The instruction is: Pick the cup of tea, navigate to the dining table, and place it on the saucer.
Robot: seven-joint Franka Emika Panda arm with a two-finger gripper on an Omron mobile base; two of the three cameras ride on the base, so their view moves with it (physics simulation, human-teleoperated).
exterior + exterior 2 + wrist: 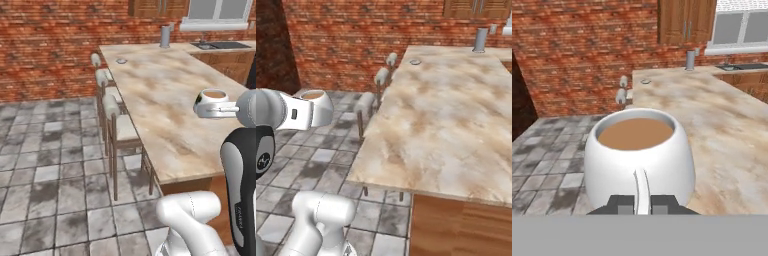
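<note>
White cup of tea (638, 157) sits clamped by its handle in our gripper (642, 204), above the dining table's (170, 105) near end.

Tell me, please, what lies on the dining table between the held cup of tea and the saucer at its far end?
Nothing: in the left base view, bare marbled dining table stretches from the cup of tea to the saucer.

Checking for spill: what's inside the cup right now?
Brown tea fills the cup of tea to just below the rim, surface level. The cup's bottom is hidden under the liquid. The gripper is shut on its handle.
</note>
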